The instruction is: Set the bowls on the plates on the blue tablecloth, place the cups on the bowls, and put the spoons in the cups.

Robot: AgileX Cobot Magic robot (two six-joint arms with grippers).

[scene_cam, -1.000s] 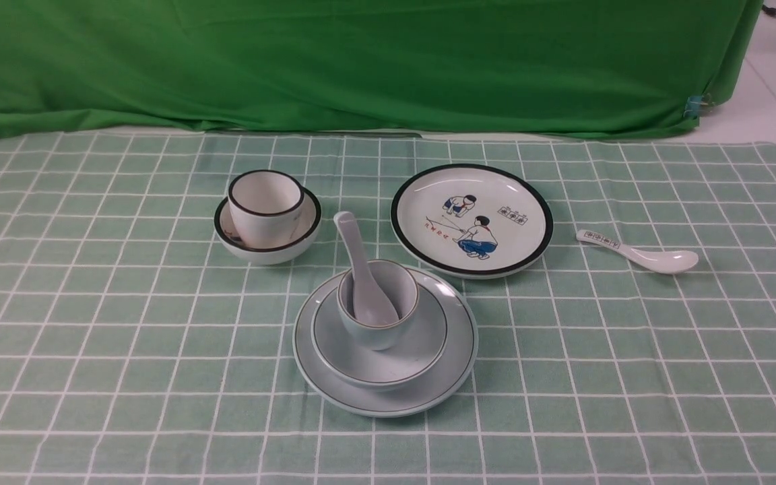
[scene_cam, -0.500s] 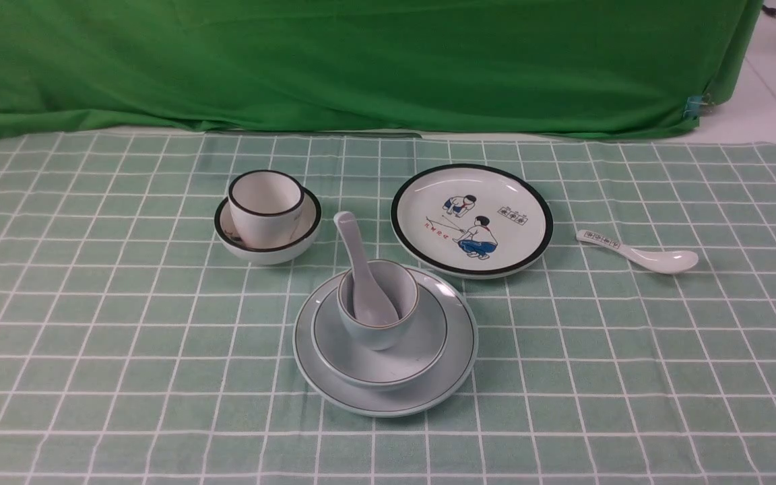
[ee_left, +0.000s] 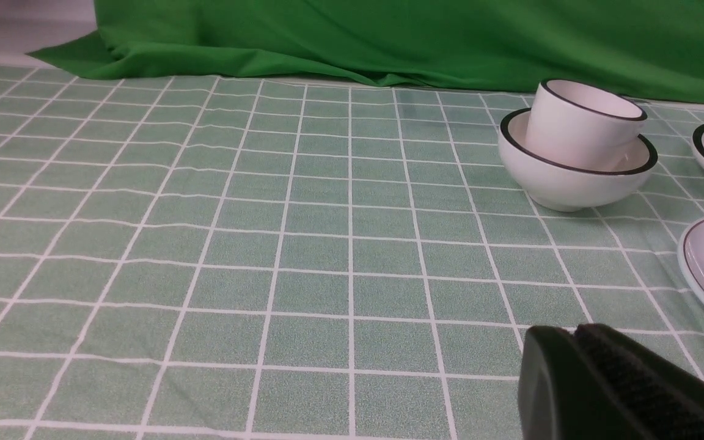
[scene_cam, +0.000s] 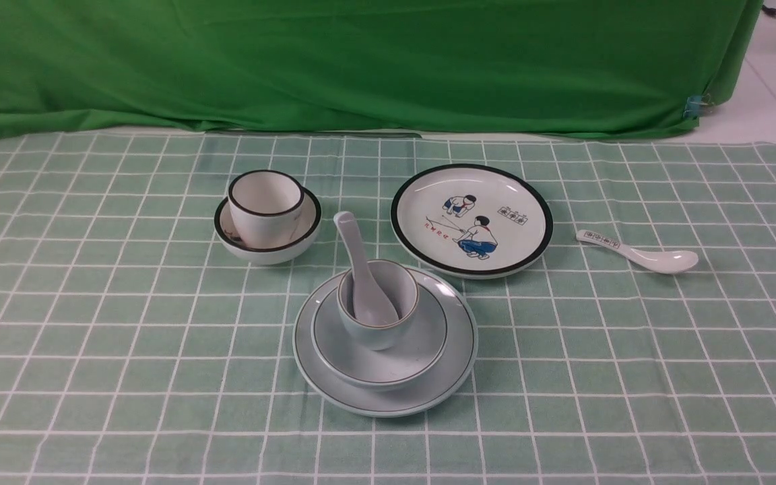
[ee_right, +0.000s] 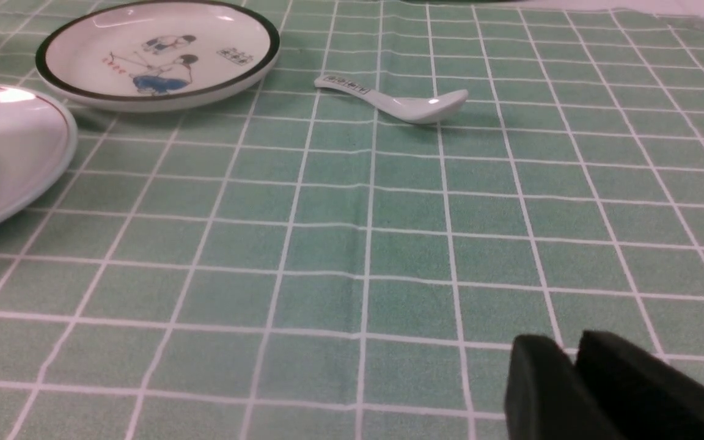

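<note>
left gripper: tips pressed together, nothing pinched | right gripper: tips slightly parted, empty | printed spoon: on the cloth, right of the cartoon plate; light, stiff, probably slick glaze (I'd pinch mid-handle) | black-rimmed bowl: farther left, cup inside; brittle, grip opposite rims gently
</note>
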